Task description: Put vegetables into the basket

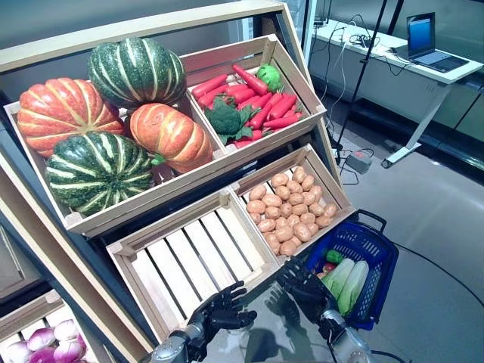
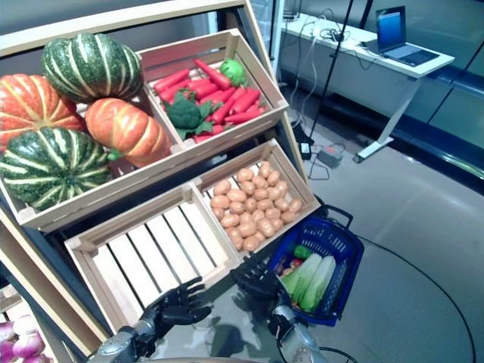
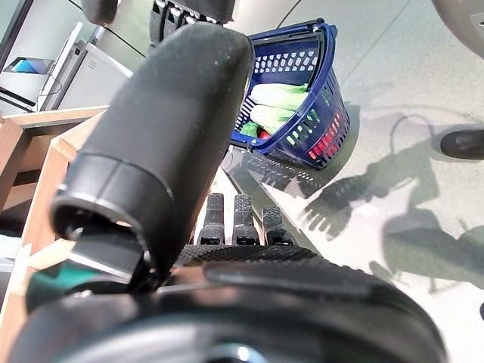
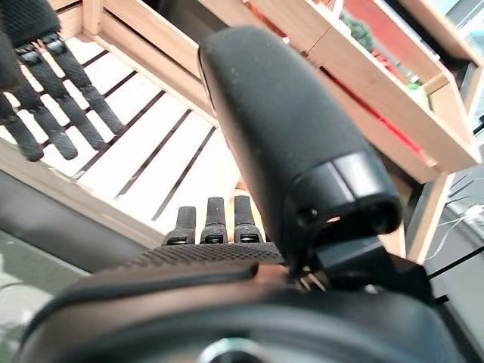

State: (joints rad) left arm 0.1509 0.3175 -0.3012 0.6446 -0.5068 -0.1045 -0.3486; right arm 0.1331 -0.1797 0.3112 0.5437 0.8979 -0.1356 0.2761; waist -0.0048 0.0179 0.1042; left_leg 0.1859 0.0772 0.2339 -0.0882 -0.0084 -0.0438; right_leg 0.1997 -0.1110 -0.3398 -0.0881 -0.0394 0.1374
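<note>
Two hands: both hang low in front of the wooden stand (image 1: 91,249), and both hold nothing.
Left hand (image 1: 219,311): it is just before the front edge of the empty crate (image 1: 193,261); its fingers are spread and only lightly bent, with nothing between them.
Right hand (image 1: 306,287): it is between the empty crate's front corner and the basket; its fingers are stretched out and apart, with nothing in them.
Basket (image 1: 378,253): blue plastic with a black handle, it stands on the floor at the robot's right, just beside the lower right corner of the stand.
In the basket: two pale green cabbages (image 1: 348,281) lie side by side; a small green vegetable (image 1: 333,256) and something red (image 1: 327,268) lie beside them.
Upper left crate: four pumpkins, two dark green with pale stripes (image 1: 136,70) and two orange (image 1: 170,136).
Upper right crate: red carrots (image 1: 261,106), one piece of broccoli (image 1: 227,119) and a green pepper (image 1: 269,76).
Lower right crate: full of potatoes (image 1: 291,212).
Bottom left corner: purple and white onions (image 1: 45,340) lie in a lower box.
Behind the stand: a white counter (image 1: 393,64) carries an open laptop (image 1: 429,41), well apart from the hands.
</note>
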